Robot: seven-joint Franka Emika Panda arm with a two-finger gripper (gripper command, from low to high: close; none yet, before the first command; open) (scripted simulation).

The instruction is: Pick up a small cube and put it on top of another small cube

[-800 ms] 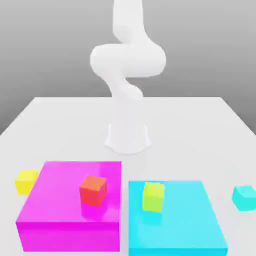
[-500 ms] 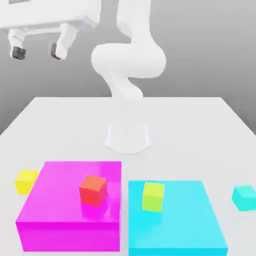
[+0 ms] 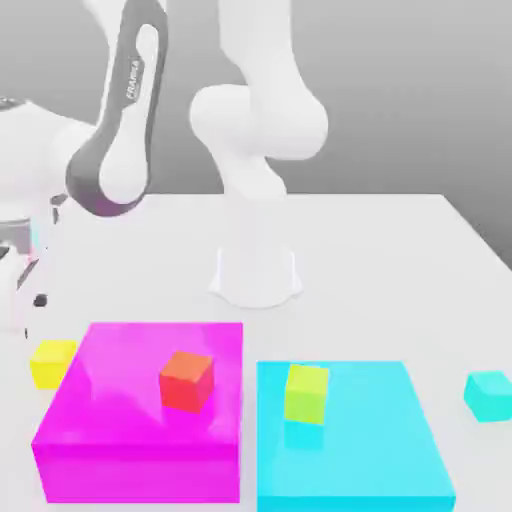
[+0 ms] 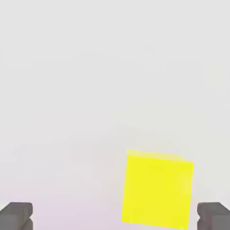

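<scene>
Arm bent, hand low at exterior view's left; fingers [image 4: 17, 216] wide apart, empty.

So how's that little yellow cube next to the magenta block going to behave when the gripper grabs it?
The yellow cube looks rigid, judging by its straight edges. Its flat sides should suit the open gripper. Sitting flat, it probably won't roll.

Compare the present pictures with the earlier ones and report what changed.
The arm has swung over and down toward the exterior view's left, bringing its open pincer near the yellow cube. Nothing has been taken hold of or let go. The red-orange cube, yellow-green cube, turquoise cube, magenta block and cyan block stayed put, as did the yellow cube.
</scene>
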